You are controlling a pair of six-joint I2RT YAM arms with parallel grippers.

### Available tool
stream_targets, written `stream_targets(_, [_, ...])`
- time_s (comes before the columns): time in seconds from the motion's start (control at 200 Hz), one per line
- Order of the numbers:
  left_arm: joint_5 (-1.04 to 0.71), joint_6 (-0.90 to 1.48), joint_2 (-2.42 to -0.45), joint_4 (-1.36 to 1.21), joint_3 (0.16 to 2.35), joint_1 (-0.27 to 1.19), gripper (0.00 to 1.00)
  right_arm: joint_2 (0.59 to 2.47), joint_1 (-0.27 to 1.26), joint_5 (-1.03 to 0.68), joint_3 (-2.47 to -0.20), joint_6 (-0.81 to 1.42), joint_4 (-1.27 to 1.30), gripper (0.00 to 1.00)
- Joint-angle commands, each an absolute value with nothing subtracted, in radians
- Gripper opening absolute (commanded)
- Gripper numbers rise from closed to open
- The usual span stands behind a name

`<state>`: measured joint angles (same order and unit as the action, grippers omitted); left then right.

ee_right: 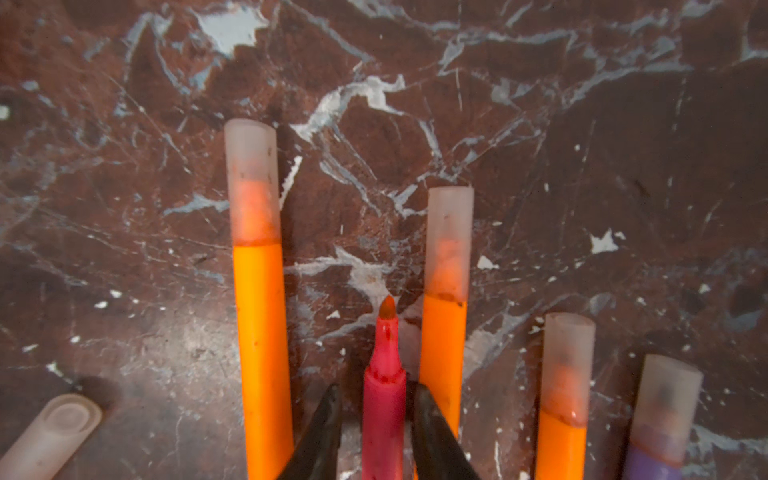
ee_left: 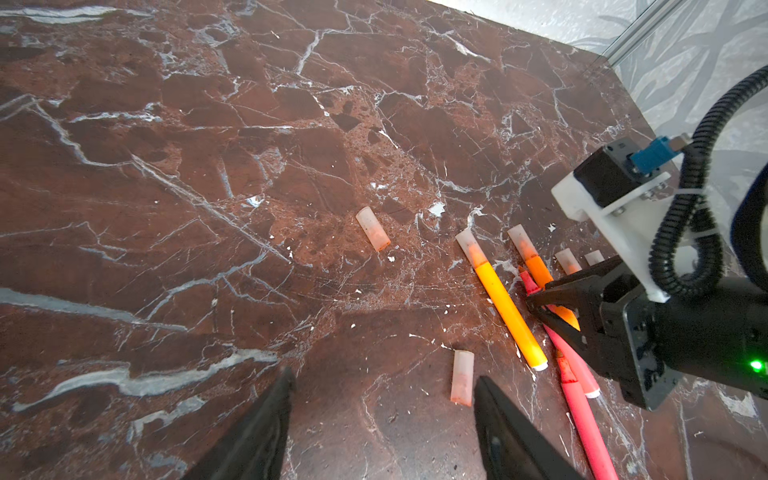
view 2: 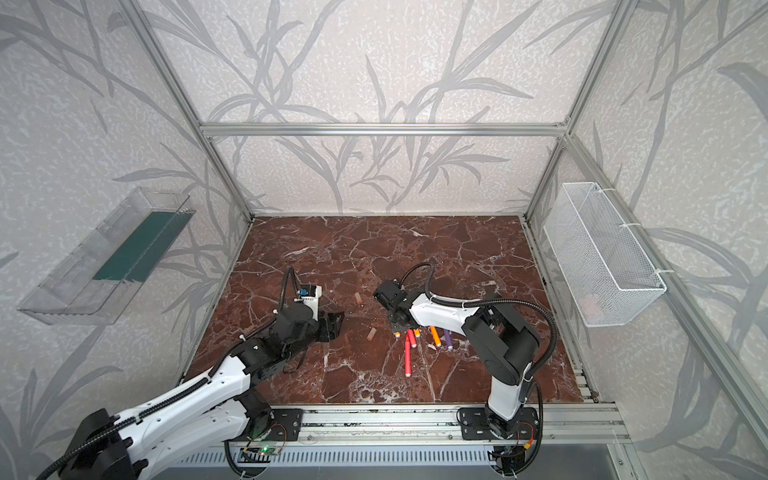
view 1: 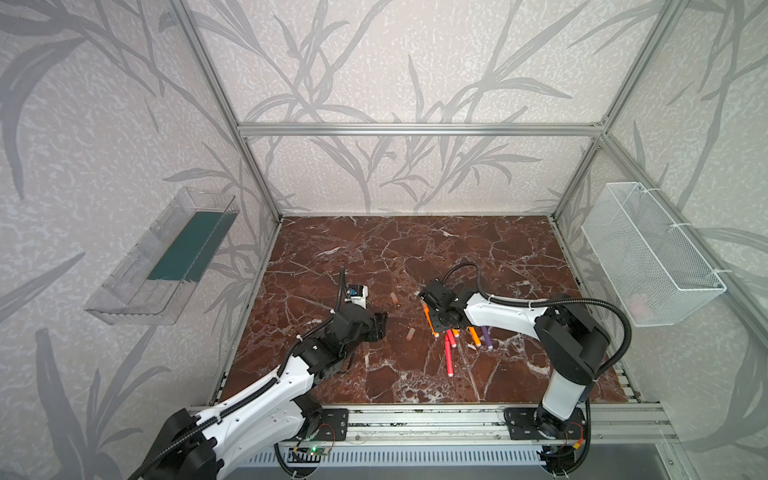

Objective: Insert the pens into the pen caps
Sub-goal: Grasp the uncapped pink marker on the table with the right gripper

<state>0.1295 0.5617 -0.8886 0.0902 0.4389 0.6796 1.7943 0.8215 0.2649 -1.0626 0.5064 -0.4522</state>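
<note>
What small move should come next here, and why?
Probably lower the open left tool onto the short translucent pinkish cap lying loose just ahead of it. The right tool straddles the uncapped red-pink marker pen, which will need a cap.

Bench [view 1: 374,249], far half: bare, open passage. Middle: far loose cap [view 1: 393,298] and near loose cap [view 1: 410,333], well apart, room around each. Right of middle, toward near edge: pens [view 1: 449,353] crowded side by side, right gripper [ee_right: 374,388] low over them, blocking entry
</note>
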Motion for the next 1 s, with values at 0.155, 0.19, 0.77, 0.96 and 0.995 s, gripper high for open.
stream_targets(0.155, [0.147,0.58,-0.863,0.11,0.44,0.676,0.71,1.817,0.82,0.272,-1.031,0.53,-0.455,0.3])
stream_targets(0.19, [0.146,0.581,-0.864,0.11,0.439,0.677,0.71,1.818,0.822,0.27,-1.027,0.531,-0.453,0.3])
stream_targets(0.77, [0.049,0.581,-0.843,0.062,0.424,0.677,0.72,1.713,0.825,0.341,-1.018,0.541,-0.45,0.12])
stream_targets(0.96, [-0.041,0.574,-0.821,-0.025,0.394,0.678,0.72,1.574,0.825,0.376,-1.035,0.537,-0.468,0.07])
stream_targets(0.995, [-0.066,0.574,-0.816,-0.049,0.385,0.681,0.71,1.542,0.828,0.376,-1.028,0.544,-0.454,0.05])
